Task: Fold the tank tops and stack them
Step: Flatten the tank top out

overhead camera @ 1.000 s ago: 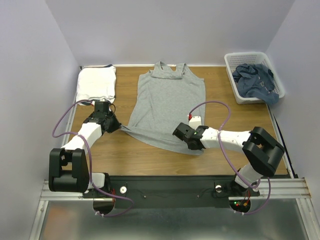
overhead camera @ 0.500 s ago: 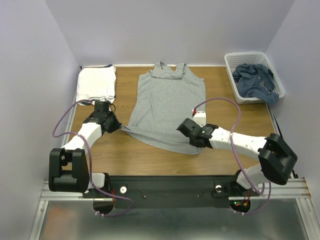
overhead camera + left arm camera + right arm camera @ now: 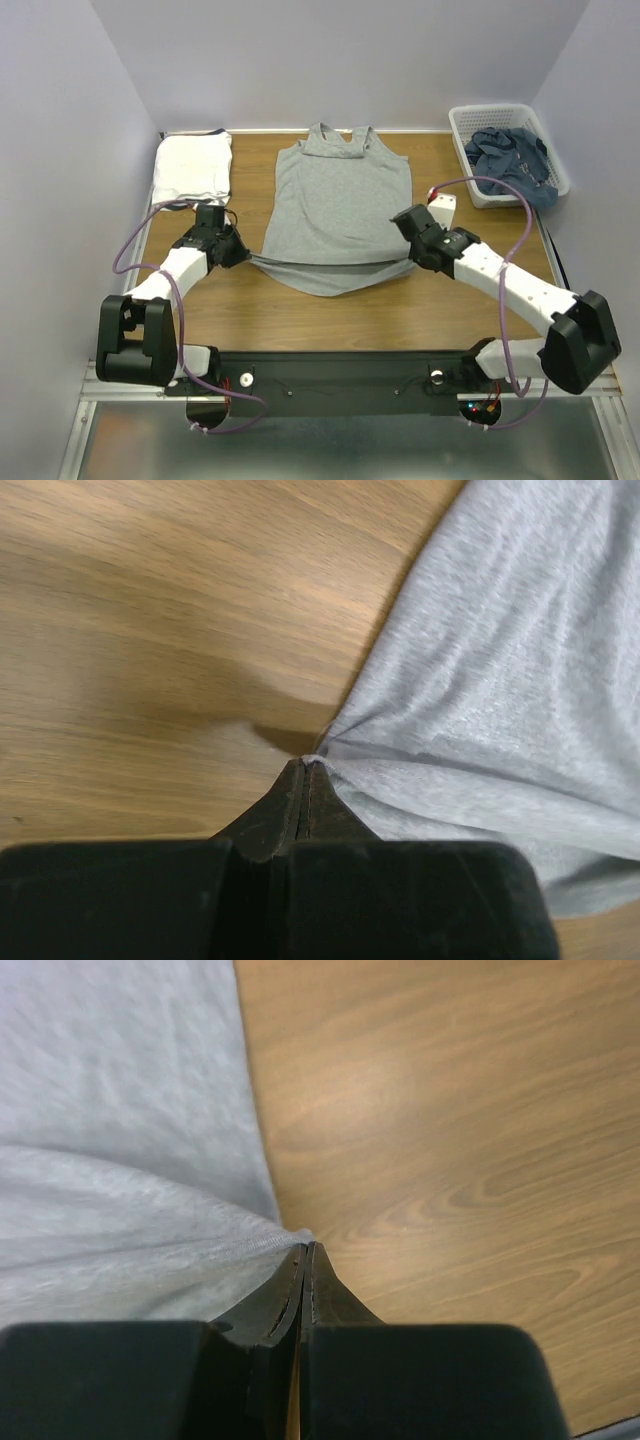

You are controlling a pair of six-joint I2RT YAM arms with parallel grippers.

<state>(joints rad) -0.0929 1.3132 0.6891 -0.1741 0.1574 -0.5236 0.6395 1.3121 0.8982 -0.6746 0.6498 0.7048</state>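
A heather grey tank top (image 3: 335,205) lies flat mid-table, straps toward the back wall, its bottom hem lifted and sagging between both arms. My left gripper (image 3: 243,256) is shut on the hem's left corner; the pinched grey tank top (image 3: 480,680) bunches at the left gripper's tip (image 3: 306,765). My right gripper (image 3: 408,252) is shut on the hem's right corner, and the grey tank top (image 3: 120,1160) folds into the right gripper's tip (image 3: 305,1248). A folded white tank top (image 3: 193,166) rests at the back left. A dusty blue top (image 3: 510,160) is heaped in the basket.
A white lattice basket (image 3: 466,125) stands at the back right corner. Bare wooden table (image 3: 440,315) shows in front of the grey top and to its right. Purple cables loop over both arms. Walls close in on three sides.
My right gripper closed on the hem's right corner and carried it up and to the right, away from the near edge. The left gripper barely shifted, still pinching its corner.
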